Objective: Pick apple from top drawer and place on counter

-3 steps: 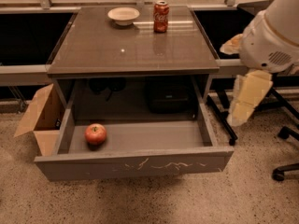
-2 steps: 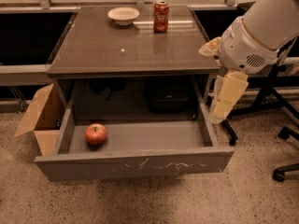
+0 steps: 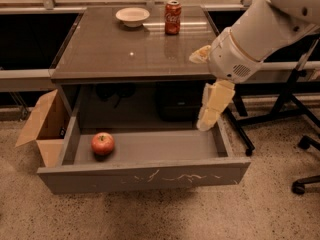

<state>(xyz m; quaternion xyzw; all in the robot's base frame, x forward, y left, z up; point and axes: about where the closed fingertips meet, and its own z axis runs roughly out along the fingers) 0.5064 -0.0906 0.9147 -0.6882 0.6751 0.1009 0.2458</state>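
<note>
The red apple (image 3: 102, 143) lies in the left part of the open top drawer (image 3: 145, 176), whose grey front panel bears pale scratches. The drawer is pulled out from under the glossy grey-brown counter (image 3: 110, 49). My gripper (image 3: 205, 125) hangs pointing down from the white arm (image 3: 255, 39) over the drawer's right end, just in front of the counter's right front corner. It is far to the right of the apple and holds nothing that I can see.
A red soda can (image 3: 172, 17) and a pale bowl (image 3: 132, 16) stand at the back of the counter. An open cardboard box (image 3: 42, 126) sits on the floor left of the drawer. Chair legs and wheels (image 3: 300, 184) stand at the right.
The arm has swung left, from beside the unit's right side to over the drawer's right end. The apple and drawer have not moved.
</note>
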